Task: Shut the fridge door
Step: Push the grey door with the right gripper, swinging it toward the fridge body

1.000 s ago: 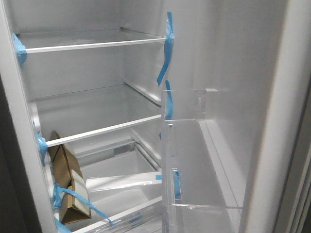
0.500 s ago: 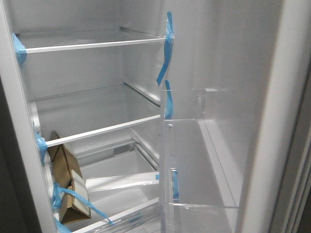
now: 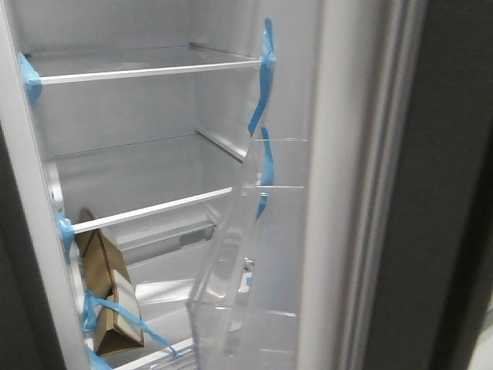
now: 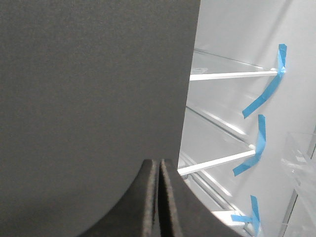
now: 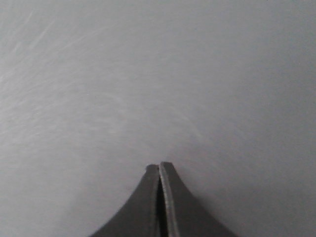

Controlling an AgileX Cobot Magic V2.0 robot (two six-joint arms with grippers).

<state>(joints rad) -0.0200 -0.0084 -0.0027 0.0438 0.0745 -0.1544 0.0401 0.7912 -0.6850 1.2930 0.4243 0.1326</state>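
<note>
Compared with a moment ago, the fridge door (image 3: 362,185) has swung well inward, its clear bin (image 3: 231,308) now crossing the shelves, so closing is underway; the right gripper (image 5: 159,168), jaws together, points at its grey face.

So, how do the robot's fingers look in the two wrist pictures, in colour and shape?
In both wrist views only the fingers show; no arm, cable or marking is visible. The left gripper has matte dark grey, almost black fingers that widen toward the base and taper in a curve to narrow tips. The right gripper looks the same: dark, matte fingers with a curved, flaring outline.
</note>
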